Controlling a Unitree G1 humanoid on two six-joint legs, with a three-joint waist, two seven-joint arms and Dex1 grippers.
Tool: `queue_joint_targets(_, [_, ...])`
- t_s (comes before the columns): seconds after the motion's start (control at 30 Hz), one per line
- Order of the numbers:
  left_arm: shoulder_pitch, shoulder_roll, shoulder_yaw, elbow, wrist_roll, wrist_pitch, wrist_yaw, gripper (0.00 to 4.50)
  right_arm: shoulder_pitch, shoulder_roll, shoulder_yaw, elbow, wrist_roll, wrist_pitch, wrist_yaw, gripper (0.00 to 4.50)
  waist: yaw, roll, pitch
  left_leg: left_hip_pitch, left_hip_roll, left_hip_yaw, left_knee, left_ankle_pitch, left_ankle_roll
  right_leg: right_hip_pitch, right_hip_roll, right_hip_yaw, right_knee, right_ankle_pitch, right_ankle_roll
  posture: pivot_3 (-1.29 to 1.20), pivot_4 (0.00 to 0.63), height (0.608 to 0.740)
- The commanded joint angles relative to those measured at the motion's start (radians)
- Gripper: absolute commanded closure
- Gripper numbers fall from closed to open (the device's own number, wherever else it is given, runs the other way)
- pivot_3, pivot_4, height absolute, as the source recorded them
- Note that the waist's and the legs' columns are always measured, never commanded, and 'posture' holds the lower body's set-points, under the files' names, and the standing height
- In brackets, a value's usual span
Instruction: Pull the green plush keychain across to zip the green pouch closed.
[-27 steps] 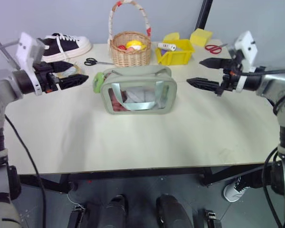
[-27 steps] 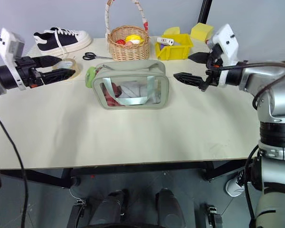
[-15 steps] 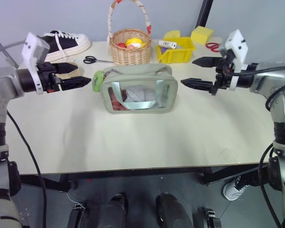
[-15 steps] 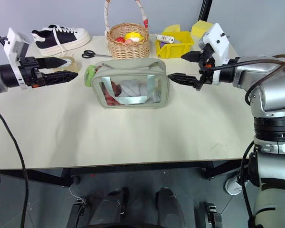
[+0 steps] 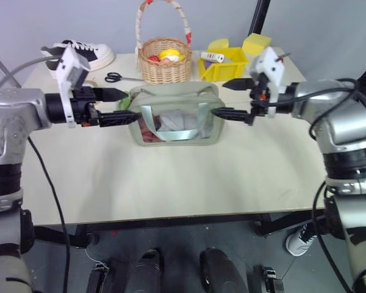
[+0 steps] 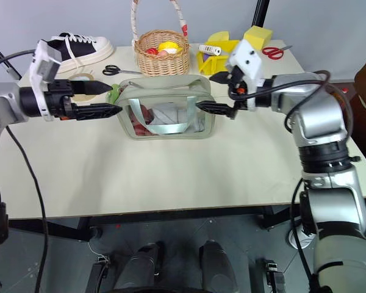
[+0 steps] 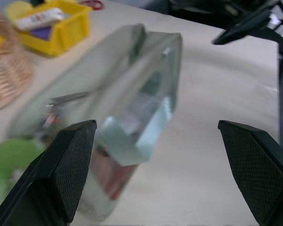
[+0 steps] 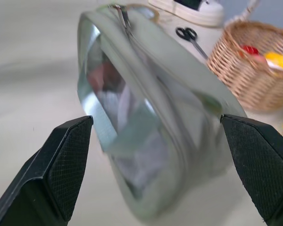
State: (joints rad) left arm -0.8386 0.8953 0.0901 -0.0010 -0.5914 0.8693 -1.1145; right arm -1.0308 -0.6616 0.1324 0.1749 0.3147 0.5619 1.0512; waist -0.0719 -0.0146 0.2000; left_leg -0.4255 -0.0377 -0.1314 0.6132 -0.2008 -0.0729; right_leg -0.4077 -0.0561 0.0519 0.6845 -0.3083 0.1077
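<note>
So we've got the pouch (image 5: 175, 114) sitting mid-counter (image 5: 171, 177), clear window facing us, long axis running left to right. That's the same line the zipper runs along on top.

The keychain (image 6: 114, 93) hangs off the pouch's left end, a fuzzy lime blob you can also catch in the left wrist view (image 7: 12, 160). So the pull has to travel from the left end toward the right end to close it.

Left tool (image 5: 127, 105) is released, fingers spread wide, pointing in at the left end of the pouch. It's just beside the keychain, with one finger above it and one finger below, not touching as far as we can tell. Right tool (image 5: 227, 97) is also released and wide, pointing in at the right end, close to the pouch wall but holding nothing.

Our read: the left arm is clearly the nearer one to the keychain, so it's the natural one to pinch it. The right tool is placed to brace the far end so the soft pouch doesn't just slide along the counter when the pull gets dragged rightward. The zipper looks to be open along the top in the right wrist view, though it's blurry.
</note>
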Motion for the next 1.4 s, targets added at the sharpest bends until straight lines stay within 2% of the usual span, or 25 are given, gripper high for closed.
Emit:
queue_joint_targets(0.03, [-0.019, 0.014, 0.033, -0.035, -0.016, 0.004, 0.017, 0.09, -0.066, 0.039, 0.030, 0.063, -0.046, -0.087, 0.029, 0.00, 0.001, 0.000, 0.000, 0.000, 0.000, 0.000, 0.000, 0.000, 0.000, 0.000, 0.000, 0.000, 0.000, 0.000, 0.000, 0.00, 0.150, 0.740])
queue_joint_targets(0.17, [0.010, 0.005, 0.047, -0.064, -0.031, 0.011, 0.048, 0.09, -0.084, 0.074, 0.058, 0.140, -0.092, -0.149, 0.050, 0.00, 0.004, 0.000, 0.000, 0.000, 0.000, 0.000, 0.000, 0.000, 0.000, 0.000, 0.000, 0.000, 0.000, 0.000, 0.000, 0.00, 0.150, 0.740])
queue_joint_targets(0.2, [0.029, 0.014, 0.061, -0.085, -0.043, 0.025, 0.049, 0.00, -0.085, 0.078, 0.066, 0.150, -0.100, -0.164, 0.064, 0.39, 0.005, 0.000, 0.000, 0.000, 0.000, 0.000, 0.001, 0.000, 0.000, 0.000, 0.000, 0.000, 0.000, 0.000, 0.000, 0.00, 0.150, 0.740])
queue_joint_targets(0.23, [0.046, 0.021, 0.074, -0.102, -0.053, 0.037, 0.053, 0.00, -0.087, 0.081, 0.072, 0.159, -0.104, -0.175, 0.077, 0.52, 0.004, 0.000, 0.000, 0.000, 0.000, 0.000, 0.001, 0.000, 0.000, 0.000, -0.001, 0.000, 0.000, 0.000, 0.000, 0.00, 0.150, 0.740])
queue_joint_targets(0.3, [0.076, 0.031, 0.096, -0.133, -0.068, 0.051, 0.066, 0.00, -0.089, 0.087, 0.080, 0.177, -0.118, -0.198, 0.093, 1.29, 0.003, 0.000, 0.000, 0.000, 0.000, 0.000, 0.001, 0.000, 0.000, 0.000, -0.001, 0.000, 0.000, 0.000, 0.000, 0.00, 0.150, 0.740])
queue_joint_targets(0.5, [0.129, 0.028, 0.138, -0.186, -0.100, 0.071, 0.118, 0.00, -0.091, 0.128, 0.086, 0.227, -0.160, -0.271, 0.093, 4.40, 0.001, 0.000, 0.000, 0.000, 0.000, -0.001, 0.001, 0.000, -0.001, 0.000, 0.000, 0.000, 0.001, 0.000, 0.000, 0.00, 0.150, 0.740])
queue_joint_targets(0.7, [0.135, 0.051, 0.190, -0.172, -0.111, 0.076, 0.153, 0.00, -0.113, 0.202, 0.066, 0.202, -0.166, -0.327, 0.060, 4.40, -0.003, 0.000, 0.000, 0.001, 0.000, -0.001, 0.001, 0.001, -0.001, 0.000, 0.001, 0.000, 0.001, 0.000, 0.000, 0.00, 0.150, 0.740])
queue_joint_targets(0.93, [0.154, 0.166, 0.238, -0.103, -0.090, 0.043, 0.117, 0.00, -0.087, 0.213, 0.064, 0.074, -0.136, -0.281, 0.113, 4.40, 0.002, 0.000, 0.000, -0.001, 0.000, -0.001, 0.000, 0.001, -0.001, -0.001, 0.000, 0.000, 0.001, 0.000, 0.000, 0.00, 0.150, 0.740])
queue_joint_targets(1.2, [0.199, 0.156, 0.260, -0.159, -0.130, 0.062, 0.139, 0.00, -0.028, 0.224, 0.116, -0.057, -0.159, -0.162, 0.107, 4.40, 0.003, 0.000, 0.000, 0.000, 0.000, -0.002, 0.001, 0.001, -0.002, 0.000, 0.000, -0.001, 0.001, 0.000, 0.000, 0.00, 0.150, 0.740])
queue_joint_targets(1.4, [0.213, 0.151, 0.256, -0.176, -0.151, 0.060, 0.160, 0.00, 0.039, 0.177, 0.177, -0.205, -0.166, -0.058, 0.133, 4.40, 0.003, 0.000, 0.000, 0.000, 0.000, -0.002, 0.001, 0.001, -0.002, 0.000, 0.000, 0.000, 0.001, 0.000, 0.000, 0.00, 0.150, 0.740])
